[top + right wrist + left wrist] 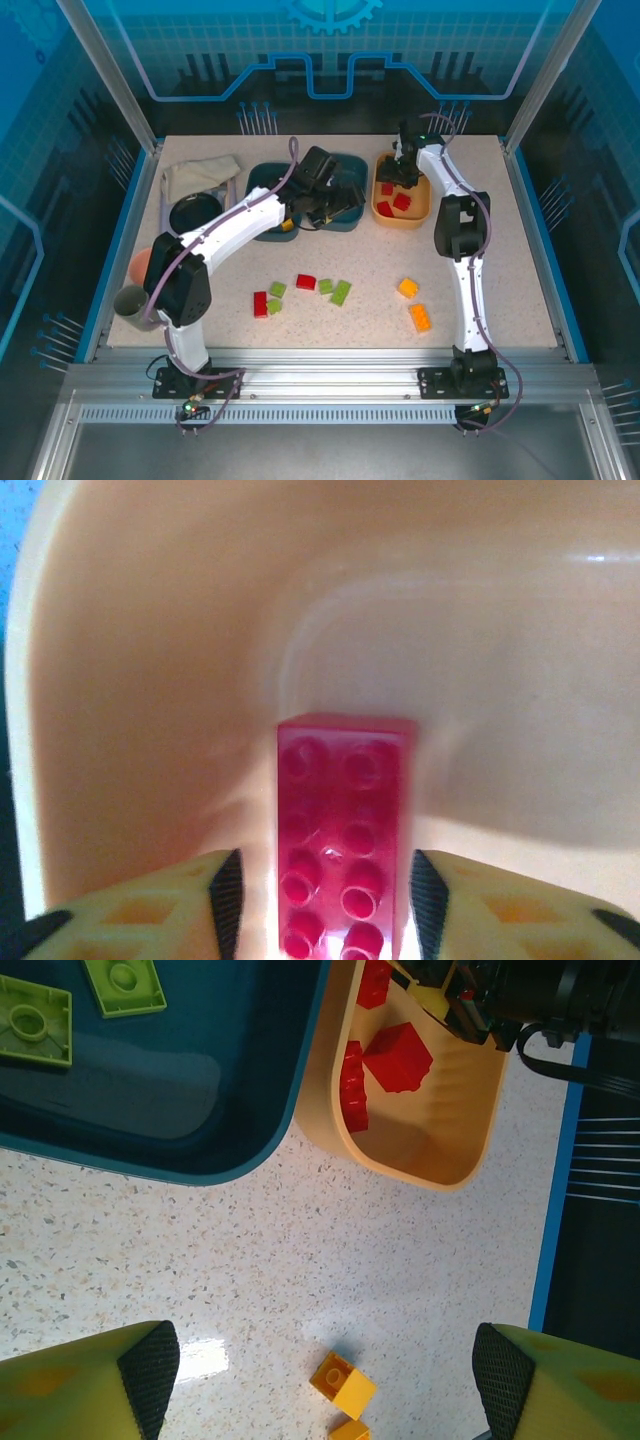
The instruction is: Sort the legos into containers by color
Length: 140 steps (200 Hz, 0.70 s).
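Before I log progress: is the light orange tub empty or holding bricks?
Holding bricks: several red bricks lie inside the orange tub, on its floor.

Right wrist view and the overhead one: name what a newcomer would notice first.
A red oblong brick shows between parted jaws over the light orange tub in the right wrist view. From above, that tub at the far right holds more red bricks, while loose bricks, red, green and orange, lie scattered on the near table.

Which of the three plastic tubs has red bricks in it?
The light orange rounded plastic tub, rightmost in the row; the two dark teal tubs show no red.
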Tool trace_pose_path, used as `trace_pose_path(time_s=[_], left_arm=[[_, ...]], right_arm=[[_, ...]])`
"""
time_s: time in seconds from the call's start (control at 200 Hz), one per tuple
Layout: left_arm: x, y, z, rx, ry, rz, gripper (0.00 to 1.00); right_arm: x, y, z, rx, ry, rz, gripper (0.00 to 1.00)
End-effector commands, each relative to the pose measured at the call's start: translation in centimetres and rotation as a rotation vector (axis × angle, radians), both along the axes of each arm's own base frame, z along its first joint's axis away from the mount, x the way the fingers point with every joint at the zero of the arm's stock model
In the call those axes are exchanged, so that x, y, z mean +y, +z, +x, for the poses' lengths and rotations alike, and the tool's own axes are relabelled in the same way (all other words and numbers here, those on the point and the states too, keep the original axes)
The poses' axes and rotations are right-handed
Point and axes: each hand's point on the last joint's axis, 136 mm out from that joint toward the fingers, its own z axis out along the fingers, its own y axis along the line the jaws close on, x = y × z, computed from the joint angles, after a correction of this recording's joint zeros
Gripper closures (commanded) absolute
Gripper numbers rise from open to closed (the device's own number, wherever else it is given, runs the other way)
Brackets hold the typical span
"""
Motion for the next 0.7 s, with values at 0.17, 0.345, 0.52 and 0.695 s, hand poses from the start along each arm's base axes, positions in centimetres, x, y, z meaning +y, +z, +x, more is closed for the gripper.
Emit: trace_pose_path(time_s=[0.17,0.345,0.52,0.695], left_arm=[[-0.2,0.4,-1.5,0.008,-0.07,0.034,0.2],[-0.3,0.3,-3.2,0.034,-0.11,0.055,0.21],[-1.9,-1.8,-5.9,0.19,-0.104,0.02,0.21],[-5.6,-4.6,-8.8,0.416,-0.063,-0.011,0.23]], right_arm=[[-0.4,9.9,0.2,-0.17,-0.009,-0.018,0.35],[-0.3,18.3,-2.5,-0.337,-0.054,-0.047,0.35],[0.8,21.9,-9.8,-0.409,-0.045,-0.085,0.35],[0.9,20.6,-20.5,-0.371,-0.03,-0.066,0.34]])
